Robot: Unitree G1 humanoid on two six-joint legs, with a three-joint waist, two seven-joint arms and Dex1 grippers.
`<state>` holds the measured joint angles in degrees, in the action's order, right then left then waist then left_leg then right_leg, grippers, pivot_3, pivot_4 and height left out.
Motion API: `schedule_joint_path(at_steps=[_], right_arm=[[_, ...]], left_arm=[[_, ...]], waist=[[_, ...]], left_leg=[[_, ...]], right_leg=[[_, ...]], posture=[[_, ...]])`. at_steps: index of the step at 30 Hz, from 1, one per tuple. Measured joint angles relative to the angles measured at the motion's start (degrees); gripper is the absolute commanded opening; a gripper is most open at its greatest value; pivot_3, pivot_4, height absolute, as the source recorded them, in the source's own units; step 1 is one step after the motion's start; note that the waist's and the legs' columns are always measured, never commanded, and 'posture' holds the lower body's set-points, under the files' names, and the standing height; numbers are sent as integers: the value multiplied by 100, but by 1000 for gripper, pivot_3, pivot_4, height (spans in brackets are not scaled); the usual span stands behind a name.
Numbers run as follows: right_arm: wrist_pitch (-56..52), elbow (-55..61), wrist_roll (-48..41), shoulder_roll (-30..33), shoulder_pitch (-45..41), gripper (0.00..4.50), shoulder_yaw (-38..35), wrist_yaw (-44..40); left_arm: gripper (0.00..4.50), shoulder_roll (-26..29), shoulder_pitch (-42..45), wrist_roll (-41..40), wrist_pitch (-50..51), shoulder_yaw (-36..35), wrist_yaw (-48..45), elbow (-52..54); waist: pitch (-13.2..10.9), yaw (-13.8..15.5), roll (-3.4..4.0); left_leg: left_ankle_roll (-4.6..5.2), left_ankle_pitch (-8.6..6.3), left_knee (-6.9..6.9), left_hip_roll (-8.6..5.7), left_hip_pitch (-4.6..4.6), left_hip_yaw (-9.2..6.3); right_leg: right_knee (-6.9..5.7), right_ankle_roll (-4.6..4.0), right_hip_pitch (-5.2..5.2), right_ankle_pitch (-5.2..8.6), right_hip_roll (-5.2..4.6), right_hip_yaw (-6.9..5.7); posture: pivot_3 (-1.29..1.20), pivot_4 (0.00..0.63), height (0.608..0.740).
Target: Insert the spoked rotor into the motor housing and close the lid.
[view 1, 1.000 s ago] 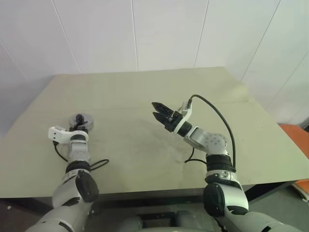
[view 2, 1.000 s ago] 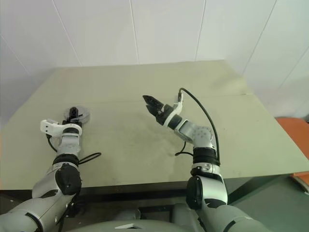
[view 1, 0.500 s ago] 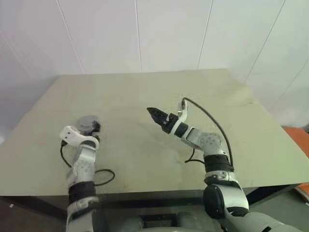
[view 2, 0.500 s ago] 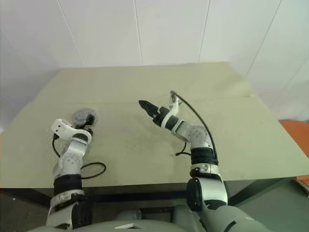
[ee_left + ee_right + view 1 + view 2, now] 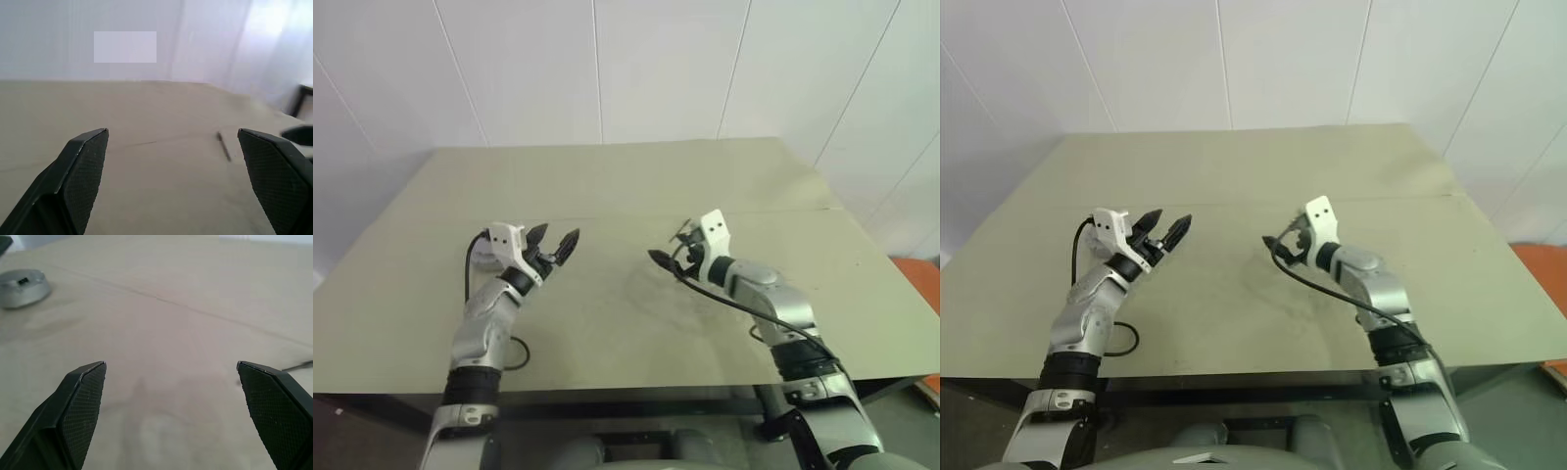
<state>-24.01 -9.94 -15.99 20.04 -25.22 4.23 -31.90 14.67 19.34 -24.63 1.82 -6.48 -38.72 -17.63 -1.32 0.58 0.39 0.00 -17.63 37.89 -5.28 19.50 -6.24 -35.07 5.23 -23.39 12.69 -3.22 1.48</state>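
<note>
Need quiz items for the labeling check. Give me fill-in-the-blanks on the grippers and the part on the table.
1. The fingers of the left gripper and the right gripper are both ____.
2. The silver puck lies flat on the ____.
3. Between its fingers, each gripper holds ____.

Missing words: open; table; nothing

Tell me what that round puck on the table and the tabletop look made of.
The puck: probably metal, by its silver-grey matte sheen, with a small dark slot on top. The tabletop: pale olive-beige, matte, with a thin seam across it; likely laminate or painted board, hard to say.
</note>
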Motion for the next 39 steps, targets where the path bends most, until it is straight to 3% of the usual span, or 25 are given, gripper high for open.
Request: schedule_joint_path(at_steps=[6,14,39], right_arm=[[1350,-50,340,21,286,4491,-89,-124],[1242,-37,63,-149,356,4491,-126,-502],[774,601,10,106,889,4491,-344,-337]], left_arm=[[4500,132,148,548,-640,432,-770,-822],[4500,86,448,804,-1134,531,-968,-1327],[4500,-159,789,903,-1283,490,-1202,-1978]], waist=[[-15,3,-10],[-37,30,-24],[-52,34,-34]], left_leg=[[2,1,0,1,-1,-2],[3,1,3,1,0,-7],[4,0,3,1,0,-8]], right_leg=[[-1,2,1,0,1,0],[0,2,4,-1,-2,0],[-1,4,5,-1,-1,-2]], posture=[[0,0,740],[0,0,740],[0,0,740]])
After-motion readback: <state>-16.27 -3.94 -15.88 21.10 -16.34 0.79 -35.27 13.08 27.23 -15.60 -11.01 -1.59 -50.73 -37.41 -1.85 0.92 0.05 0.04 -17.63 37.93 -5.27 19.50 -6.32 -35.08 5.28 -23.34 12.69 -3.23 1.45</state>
